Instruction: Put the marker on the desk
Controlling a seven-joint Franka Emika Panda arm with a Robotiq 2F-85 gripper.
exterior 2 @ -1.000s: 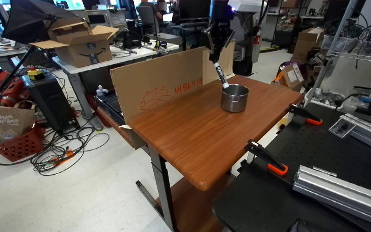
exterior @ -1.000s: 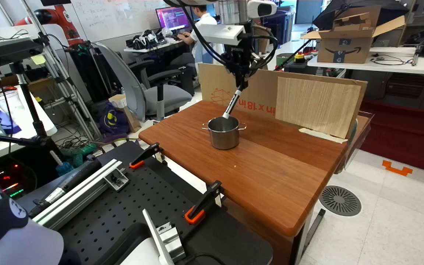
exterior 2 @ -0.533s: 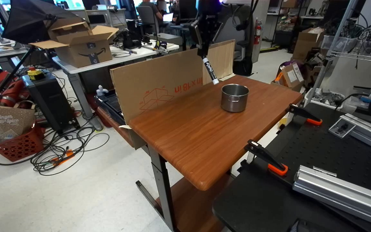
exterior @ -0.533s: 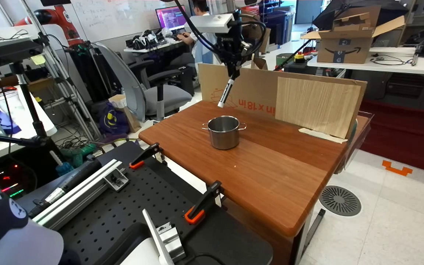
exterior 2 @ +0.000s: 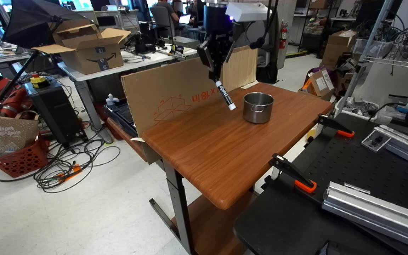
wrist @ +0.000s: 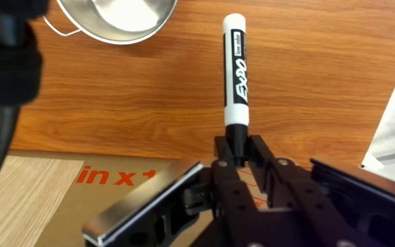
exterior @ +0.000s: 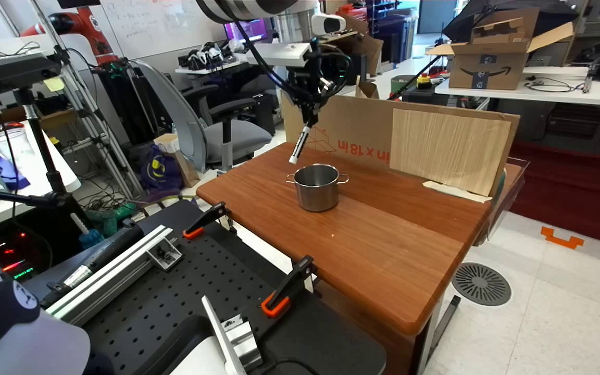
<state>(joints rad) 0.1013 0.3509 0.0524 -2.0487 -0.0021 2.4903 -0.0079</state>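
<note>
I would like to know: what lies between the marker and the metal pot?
Only the brown desk shows between the marker and the metal pot in the wrist view.

Lab: whiteboard [exterior: 162, 34], perforated bench [exterior: 211, 276], probable red robot [exterior: 87, 32].

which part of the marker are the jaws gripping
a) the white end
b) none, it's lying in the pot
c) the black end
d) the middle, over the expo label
c: in the wrist view the jaws are shut on the black end of the marker, while its Expo label and white end stick out clear of them.
</note>
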